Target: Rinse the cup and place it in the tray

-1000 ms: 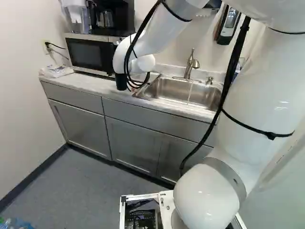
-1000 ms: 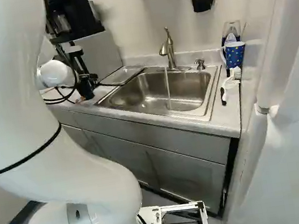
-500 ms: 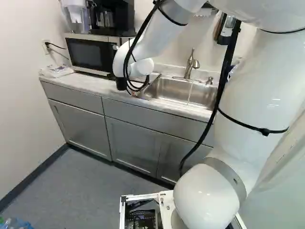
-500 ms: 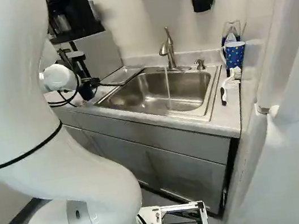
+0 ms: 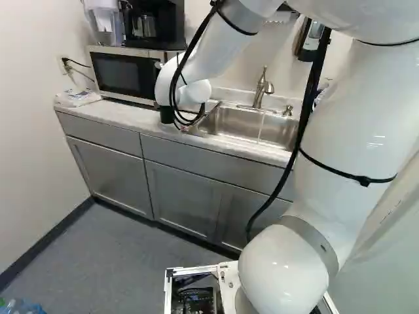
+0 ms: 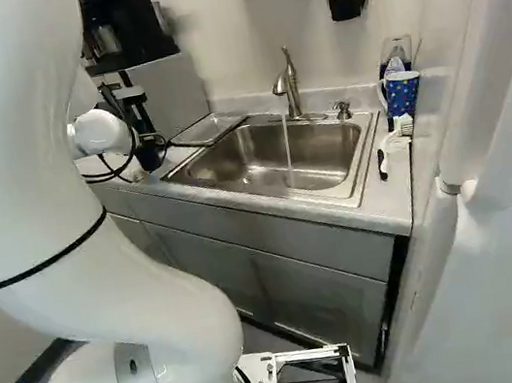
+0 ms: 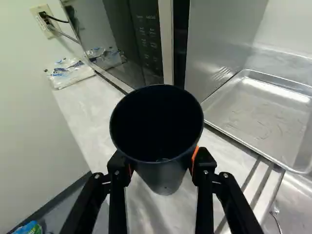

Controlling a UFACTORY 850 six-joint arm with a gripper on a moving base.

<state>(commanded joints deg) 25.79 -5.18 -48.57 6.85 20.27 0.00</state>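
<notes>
Reference: clock directions are read in the named view from the stated thing, 12 o'clock pointing up or away. The jaws are clamped on the dark cup [image 7: 161, 139], one pad per side. In the wrist view, the cup is over the table [image 7: 87, 107]; its mouth faces the camera. Its interior is too dark to confirm contents. The metal tray [image 7: 270, 117] is at 2 to 3 o'clock from the cup, apart from it, with faint marks on its floor; the cup is outside it. The bag [image 7: 70, 73] is at 10 o'clock.

In the right base view, the sink [image 6: 222, 163] receives a water stream from the faucet [image 6: 290, 87] at its 12 o'clock. The tray is at its 10 o'clock, the blue mug [image 6: 403, 93] at 2 o'clock.

Count: one gripped cup, one mug, one tray, one sink, one faucet.

Visibility: the mug's contents cannot be determined. The mug partly hides a clear container [image 6: 399, 49]. The wrist view cuts off the microwave [image 7: 136, 39]. Cup-to-table contact cannot be confirmed.
</notes>
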